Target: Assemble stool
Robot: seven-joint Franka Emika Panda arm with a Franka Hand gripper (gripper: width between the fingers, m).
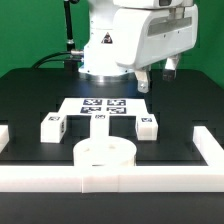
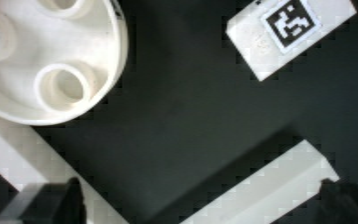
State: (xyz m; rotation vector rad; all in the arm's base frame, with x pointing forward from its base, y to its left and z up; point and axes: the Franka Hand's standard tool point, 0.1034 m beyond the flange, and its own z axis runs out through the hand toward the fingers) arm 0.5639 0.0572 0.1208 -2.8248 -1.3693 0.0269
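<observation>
Front rail [image 1: 110, 178]: the long white bar along the table's near edge, closest to the exterior camera. The seat [image 1: 105, 152] sits just behind it.

Table [image 1: 30, 100]: black, with white rails at the sides too.

Arm [image 1: 130, 35]: white, raised over the back of the table, towards the exterior view's right.

Seat: thick white disc lying flat. The wrist view shows it [image 2: 43, 60] with round sockets facing up and all of them empty.

Marker board [image 1: 105, 106]: flat, behind the seat, near the middle of the table.

Legs: all loose.
- Left leg [image 1: 52, 125], on the exterior view's left of the board.
- Right leg [image 1: 148, 124], on the exterior view's right of the board.
- Middle leg [image 1: 100, 122], a small block at the board's front edge, too small to read well.
- The wrist view shows one tagged block [image 2: 286, 30] well apart from the seat. Cannot tell which leg it is.

Gripper [image 1: 157, 77]: above the table with nothing in it. In the wrist view [image 2: 197, 198] the fingers stand wide apart, with only rail and bare table between them.

Judgement: this is the opening step, since no leg is seated yet. The next move calls for coming down over one part, jaws squared across its narrow faces, before any closing.
</observation>
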